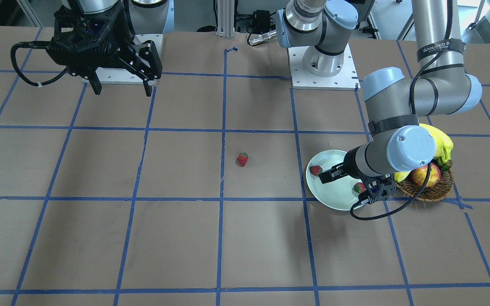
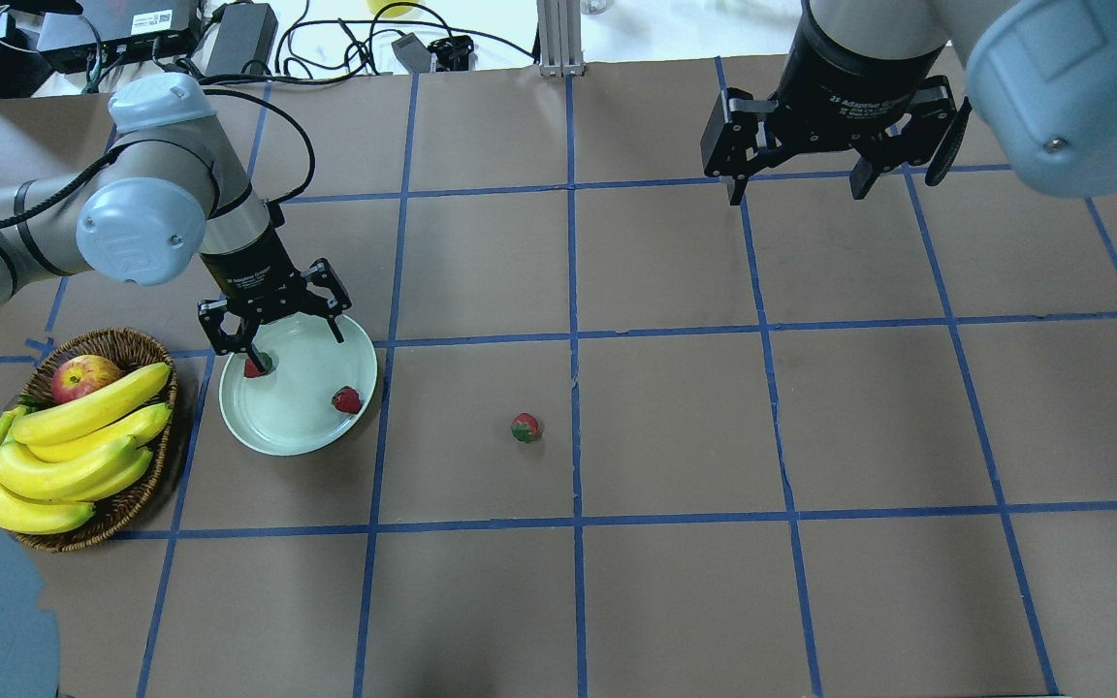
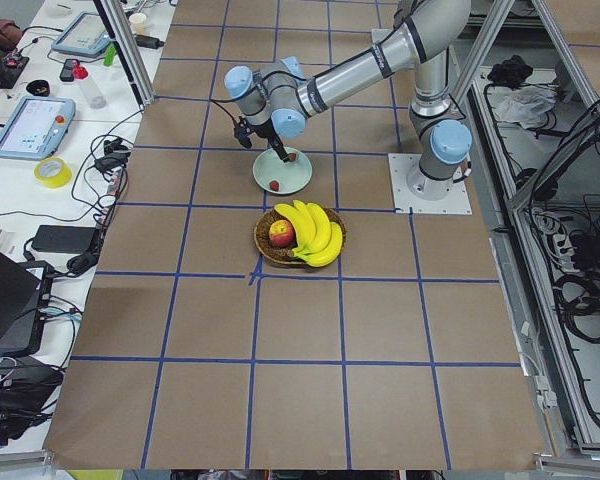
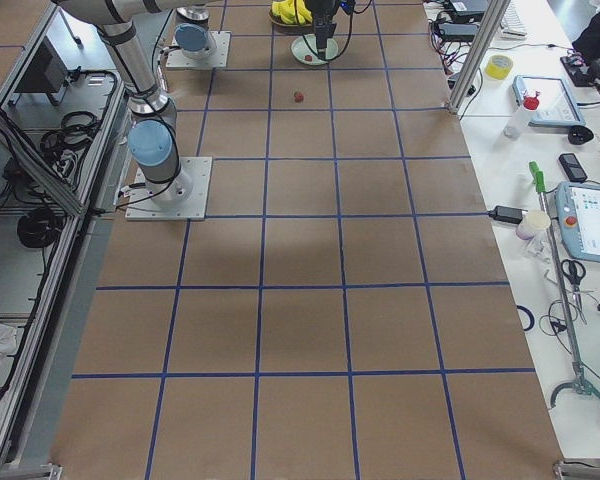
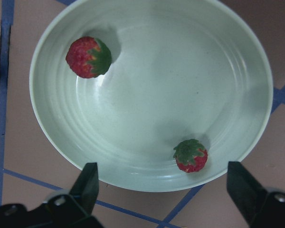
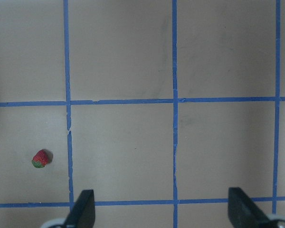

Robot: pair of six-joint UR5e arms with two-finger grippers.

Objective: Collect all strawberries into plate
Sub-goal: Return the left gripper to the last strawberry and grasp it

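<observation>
We are hovering the left gripper [image 2: 277, 339], fingers wide and empty, over the plate [image 2: 297, 431], likely because two strawberries [image 2: 346, 399] are lying inside it. The third strawberry [image 2: 525, 428] is sitting mid-table, well apart from our wide-open right gripper [image 2: 796, 189].

We see bright, even overhead light, soft shadows beside the strawberries [image 5: 89, 57] on the plate [image 5: 147, 178], faint sheen there, a diffuse shadow on the table [image 1: 100, 246].

Two strawberries [image 5: 88, 57] lie in the mint plate [image 5: 52, 118], third strawberry [image 2: 525, 428] well apart
</observation>
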